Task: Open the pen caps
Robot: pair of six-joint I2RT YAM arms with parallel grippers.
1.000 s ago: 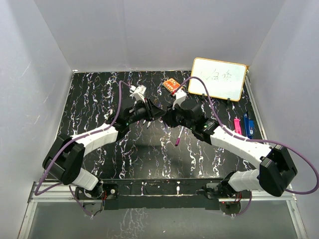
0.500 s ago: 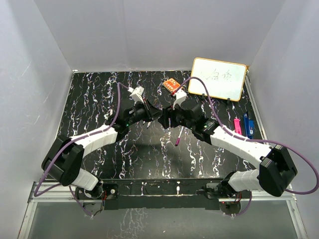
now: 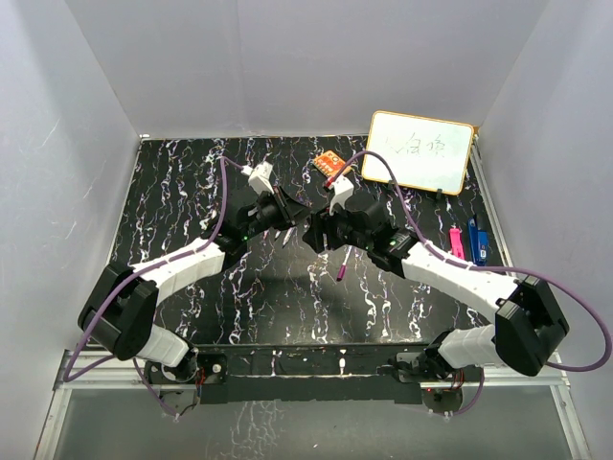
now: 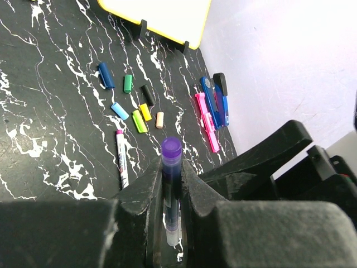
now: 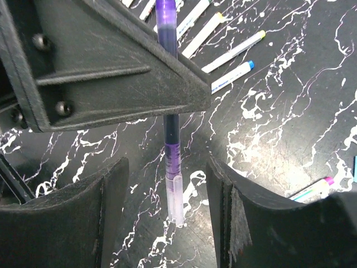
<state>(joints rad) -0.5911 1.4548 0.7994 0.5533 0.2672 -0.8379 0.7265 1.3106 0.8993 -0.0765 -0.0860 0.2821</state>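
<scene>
Counter (image 3: 192, 182): black, white-veined.
Left pincer (image 4: 171, 174): clamped on purple pen (image 5: 172, 134).
Pen axis: upright in frame, clear cap (image 5: 175, 198) lowest.
Right pincer (image 5: 167, 219): half wide, flanking cap, apart.

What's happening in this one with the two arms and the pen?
The left fingers are clamped on a purple pen. The right fingers stand open on either side of its clear end, not gripping it. Several loose caps already lie on the table by the whiteboard.
</scene>
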